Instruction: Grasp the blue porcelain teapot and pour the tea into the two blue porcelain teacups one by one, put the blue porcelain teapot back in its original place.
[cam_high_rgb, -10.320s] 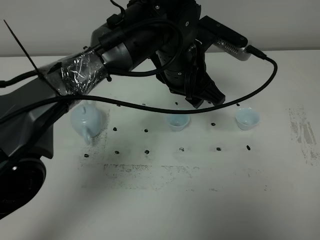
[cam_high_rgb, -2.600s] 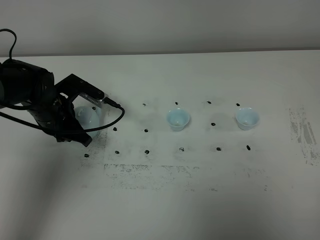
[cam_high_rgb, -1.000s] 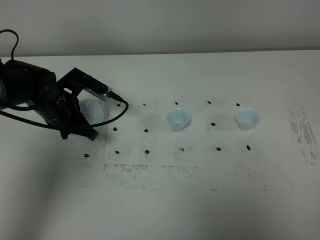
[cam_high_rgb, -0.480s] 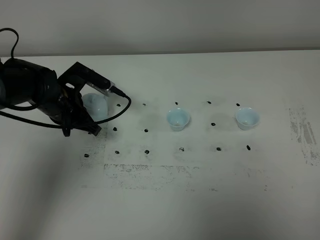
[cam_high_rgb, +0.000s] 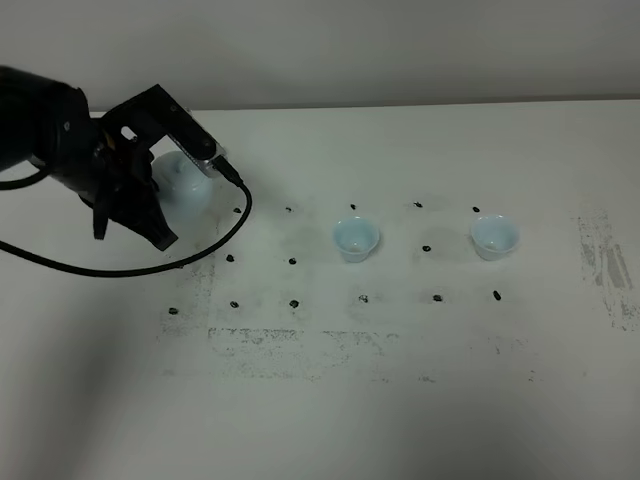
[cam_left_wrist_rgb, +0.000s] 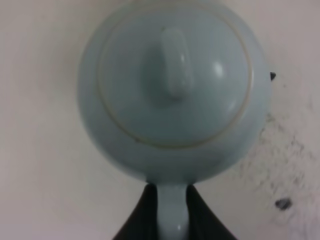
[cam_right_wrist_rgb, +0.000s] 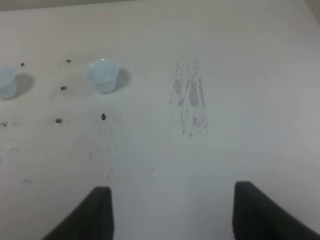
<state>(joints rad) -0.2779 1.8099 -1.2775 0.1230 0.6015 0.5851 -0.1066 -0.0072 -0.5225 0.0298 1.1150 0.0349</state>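
White, matte tabletop (cam_high_rgb: 400, 400) filled every view, dotted with small black marks (cam_high_rgb: 293, 262) and smudged grey in a patch (cam_high_rgb: 605, 265) near its right end. From the high camera, the teapot (cam_high_rgb: 182, 185) sat at the far left of the table, half hidden behind the dark left arm (cam_high_rgb: 60, 150), with a black cable (cam_high_rgb: 150, 268) looping below it. Whether its base touched the table could not be told. Two cups (cam_high_rgb: 355, 238) (cam_high_rgb: 494, 236), small, round and handleless, stood well apart to its right, in a row.

Only the left wrist camera showed the grip. The left gripper (cam_left_wrist_rgb: 172, 222) had its two black fingers (cam_left_wrist_rgb: 142, 220) pressed against either side of the loop handle (cam_left_wrist_rgb: 172, 207), pinching it. That close view also gave the pot's glossy pale blue glaze, its round belly and the circular lid (cam_left_wrist_rgb: 210, 110) with an oblong knob (cam_left_wrist_rgb: 175, 67). The spout was not visible there.

In the right wrist view alone, the right gripper (cam_right_wrist_rgb: 170, 220) appeared, fingers spread wide with nothing between them, above bare table. Beyond it lay the grey patch and both cups, one cut off at the frame's edge.
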